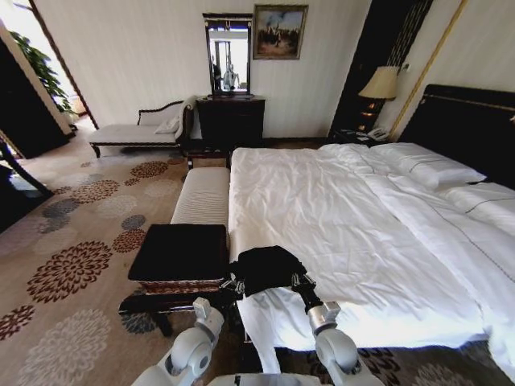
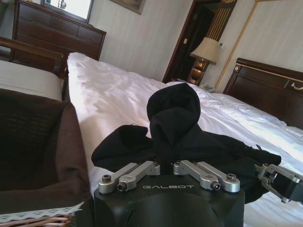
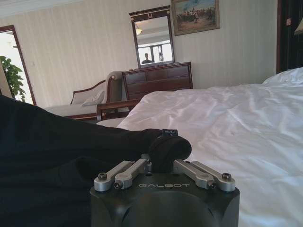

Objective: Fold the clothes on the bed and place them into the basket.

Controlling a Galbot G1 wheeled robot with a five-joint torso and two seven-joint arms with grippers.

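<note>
You've got the black T-shirt (image 1: 265, 268) bunched at the bed's (image 1: 346, 225) foot corner, just beside the basket (image 1: 179, 265); left gripper (image 1: 234, 285) and right gripper (image 1: 301, 281) each pinch it.

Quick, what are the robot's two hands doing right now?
Left gripper: shut on the black T-shirt, at the bed's corner.
Right gripper: shut on the same shirt.

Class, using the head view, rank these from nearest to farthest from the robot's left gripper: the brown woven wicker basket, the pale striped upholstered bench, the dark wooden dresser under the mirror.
1. Brown woven wicker basket: beside the left gripper, on its left.
2. Pale striped upholstered bench: beyond the basket, along the bed's foot.
3. Dark wooden dresser: against the far wall.
</note>
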